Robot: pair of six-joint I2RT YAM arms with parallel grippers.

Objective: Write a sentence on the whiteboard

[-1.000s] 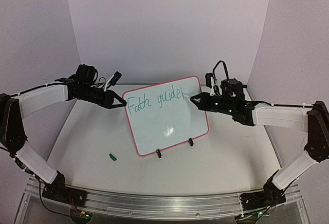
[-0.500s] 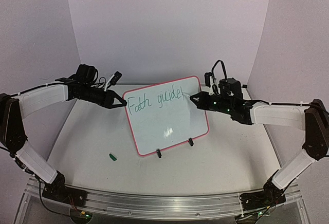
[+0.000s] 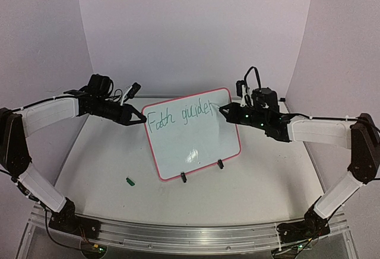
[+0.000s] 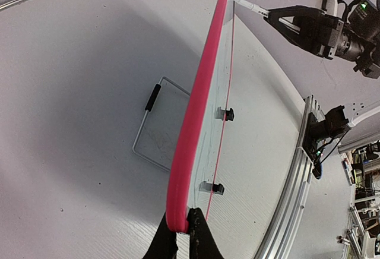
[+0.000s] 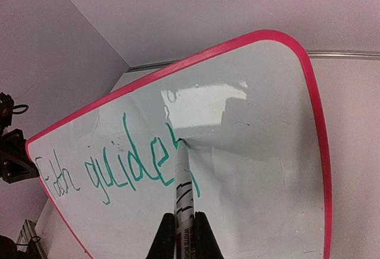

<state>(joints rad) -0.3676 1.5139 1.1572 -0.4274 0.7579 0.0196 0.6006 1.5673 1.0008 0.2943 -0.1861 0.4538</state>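
Left tool [image 4: 181, 235]: we clamp the board [image 3: 196, 146] by its rim.
Right tool [image 5: 183, 235]: we grip the marker [image 5: 181, 182], tip at the writing's [image 5: 119, 170] end.

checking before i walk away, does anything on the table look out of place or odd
A small green piece, likely a pen cap, lies loose on the table front-left of the whiteboard. The first word reads "Fath", seemingly missing a letter. Nothing else stands out.
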